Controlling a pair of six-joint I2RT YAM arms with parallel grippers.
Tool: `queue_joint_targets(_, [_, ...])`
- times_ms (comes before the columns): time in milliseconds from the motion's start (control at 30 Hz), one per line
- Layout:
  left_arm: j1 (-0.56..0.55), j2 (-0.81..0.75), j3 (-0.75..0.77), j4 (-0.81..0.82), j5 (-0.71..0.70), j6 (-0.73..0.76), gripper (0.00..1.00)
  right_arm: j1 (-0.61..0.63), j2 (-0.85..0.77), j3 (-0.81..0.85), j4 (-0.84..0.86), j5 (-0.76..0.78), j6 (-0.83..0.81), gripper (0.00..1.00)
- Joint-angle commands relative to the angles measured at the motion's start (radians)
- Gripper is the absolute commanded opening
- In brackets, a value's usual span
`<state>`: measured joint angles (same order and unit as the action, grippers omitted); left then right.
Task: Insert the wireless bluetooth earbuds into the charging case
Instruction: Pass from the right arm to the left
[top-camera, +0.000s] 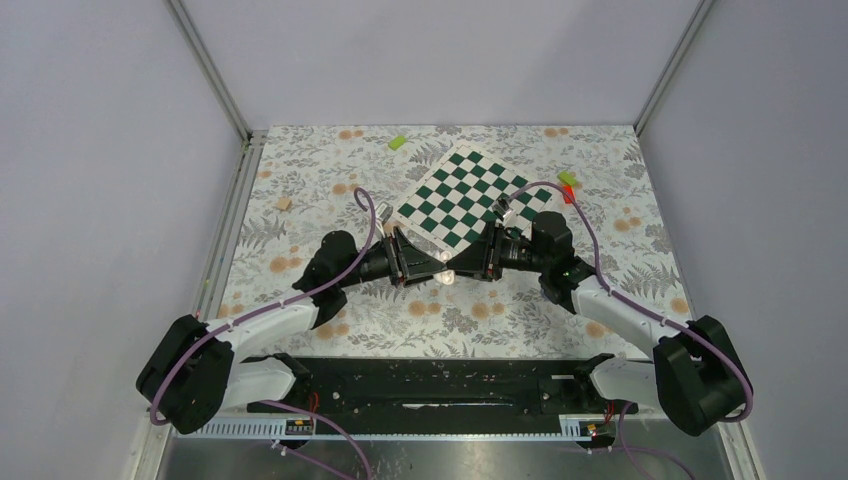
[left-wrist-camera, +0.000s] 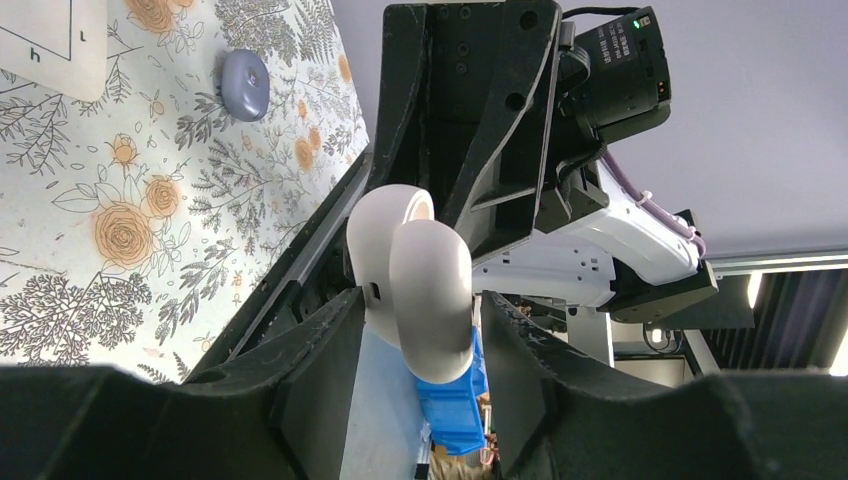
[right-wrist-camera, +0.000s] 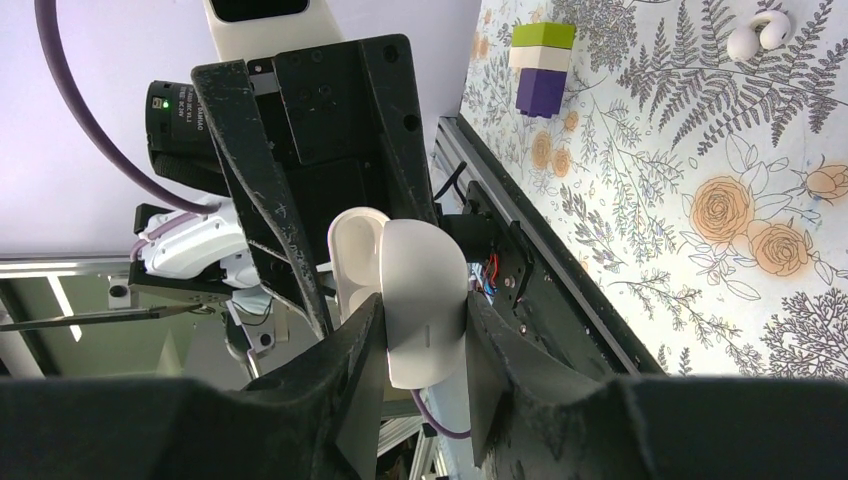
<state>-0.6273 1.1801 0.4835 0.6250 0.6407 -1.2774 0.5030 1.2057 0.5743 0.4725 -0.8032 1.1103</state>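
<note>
The white charging case hangs open in the air between both grippers, above the flowered cloth near the chessboard's front corner. My left gripper is part open around one half of the case, with a finger on each side. My right gripper is shut on the other half, its fingertips around it. The two halves stand apart at the hinge. The two white earbuds lie together on the cloth, far from the case, and show only in the right wrist view.
A green-and-white chessboard lies behind the grippers. A green-white-purple stacked block stands on the cloth near the earbuds. A small bluish-purple disc lies on the cloth. A green piece and a yellow-red piece lie further back.
</note>
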Motion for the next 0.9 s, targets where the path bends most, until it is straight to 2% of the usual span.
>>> queue_joint_targets(0, [0.0,-0.029,-0.006,0.067,0.0,0.003,0.48,0.006,0.009,-0.007,0.074,-0.022,0.018,0.18])
queue_joint_targets(100, [0.005,-0.033,-0.008,0.066,0.0,0.001,0.57,0.006,0.011,-0.01,0.079,-0.022,0.022,0.18])
queue_joint_targets(200, [0.009,-0.039,-0.012,0.074,-0.003,-0.007,0.59,0.006,0.013,-0.013,0.078,-0.022,0.022,0.18])
queue_joint_targets(367, [0.014,-0.042,-0.016,0.075,-0.001,-0.011,0.5,0.006,0.012,-0.011,0.077,-0.023,0.022,0.18])
queue_joint_targets(533, [0.015,-0.038,-0.018,0.066,0.01,-0.007,0.49,0.006,0.015,-0.005,0.065,-0.027,0.014,0.18])
queue_joint_targets(667, [0.016,-0.035,-0.025,0.069,0.005,-0.011,0.36,0.006,0.018,0.001,0.064,-0.027,0.014,0.18])
queue_joint_targets(867, [0.02,-0.035,-0.026,0.075,-0.002,-0.02,0.23,0.006,0.026,0.0,0.073,-0.03,0.016,0.18])
